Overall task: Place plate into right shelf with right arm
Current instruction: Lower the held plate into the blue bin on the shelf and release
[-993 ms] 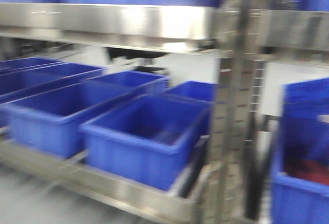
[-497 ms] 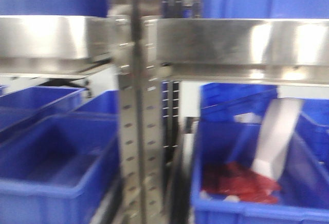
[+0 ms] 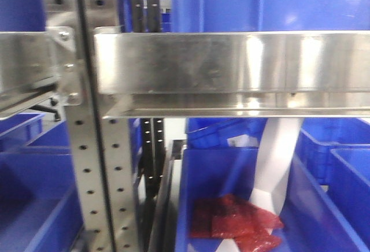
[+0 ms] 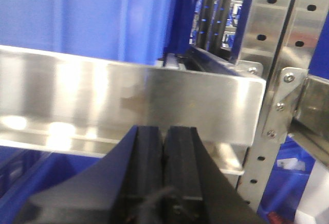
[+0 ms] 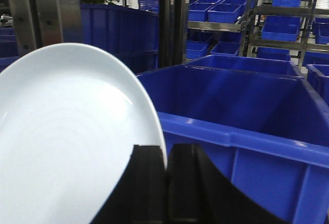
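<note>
Right wrist, glossy round white plate (image 5: 67,147), right pincer (image 5: 165,154) gripping rim

Front cam sits close to the rail (image 3: 231,70), facing it square, post (image 3: 87,148) at 9 o'clock. Left wrist cam peeks over the left gripper (image 4: 163,147), shares that post, now at 3 o'clock. Right wrist cam looks over the right gripper (image 5: 167,167) across a bin (image 5: 231,111).

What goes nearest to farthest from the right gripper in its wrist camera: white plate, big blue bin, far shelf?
1. white plate, pinched in the right gripper, left side.
2. big blue bin, just ahead, right side.
3. far shelf, top right background.
</note>
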